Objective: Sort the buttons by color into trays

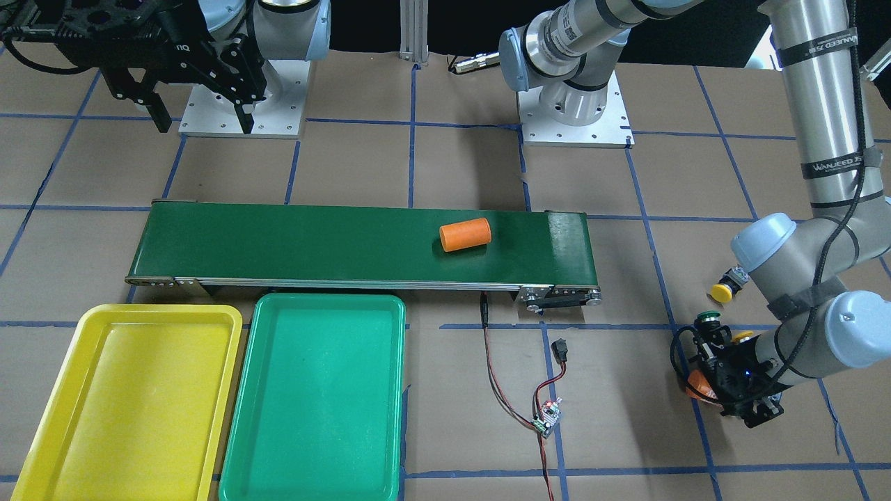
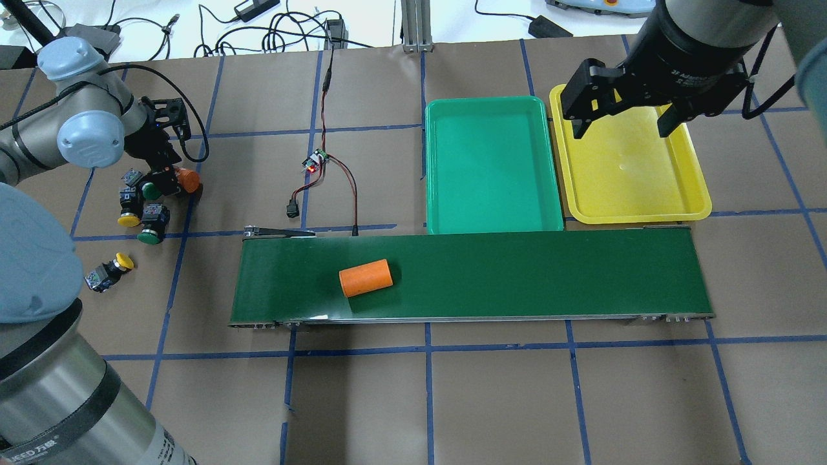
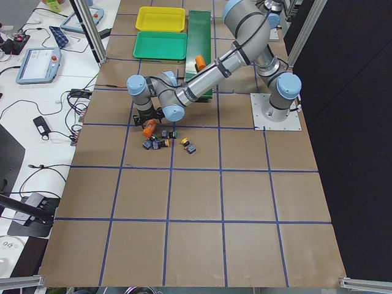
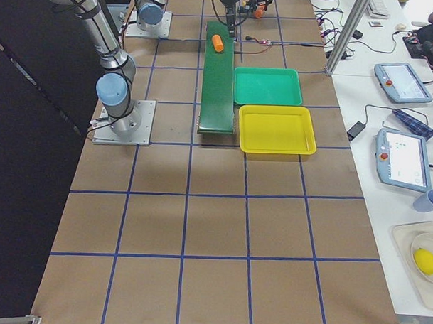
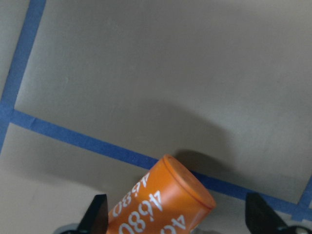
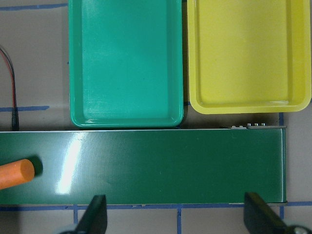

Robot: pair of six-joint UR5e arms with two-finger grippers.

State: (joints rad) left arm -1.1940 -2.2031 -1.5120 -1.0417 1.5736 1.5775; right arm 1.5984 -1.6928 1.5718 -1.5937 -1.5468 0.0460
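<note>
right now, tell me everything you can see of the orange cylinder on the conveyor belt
The orange cylinder is short, smooth and plain orange, plastic by its look, with flat ends. No marking shows on it. It lies on its side on the dark-green conveyor belt, in the half nearer the robot's left arm, its axis roughly along the belt but slightly skewed. Only the belt touches it.

The left arm stretches far out sideways, wrist bent down, with the left end effector low over the worktop, its fingers spread wide and apparently not clamped. The right end effector hangs high, pointing straight down, fingers wide apart.
</note>
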